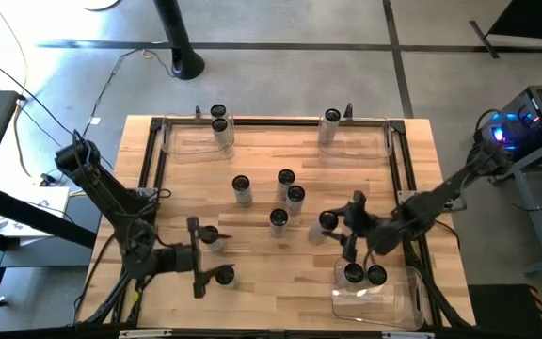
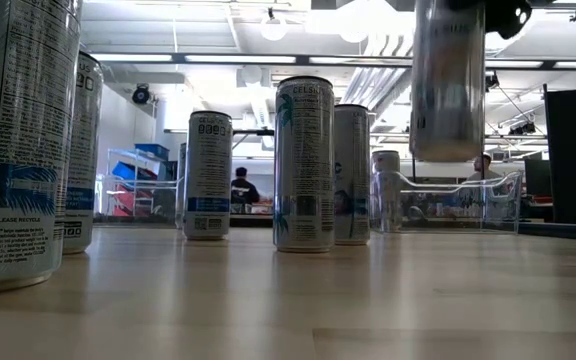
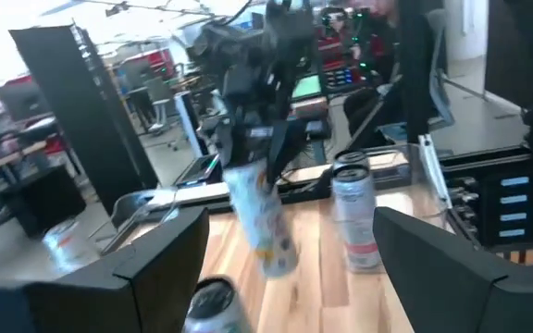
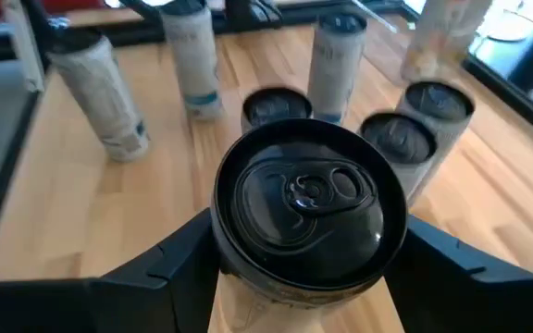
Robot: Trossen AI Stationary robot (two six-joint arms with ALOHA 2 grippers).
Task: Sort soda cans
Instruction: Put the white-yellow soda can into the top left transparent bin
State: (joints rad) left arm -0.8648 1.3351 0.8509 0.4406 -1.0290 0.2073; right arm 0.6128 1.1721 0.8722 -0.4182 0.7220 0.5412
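The right gripper [image 1: 342,229] pinches a can [image 4: 308,208] lifted at the table's four o'clock; tilting it over the bin [image 1: 405,303] could topple the two cans inside. At eight o'clock, the left gripper [image 1: 196,256] stands spread between two cans

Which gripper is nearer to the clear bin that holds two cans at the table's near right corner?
Right. The right gripper, shut on a can, hangs just beside that bin; the left gripper is across the table.
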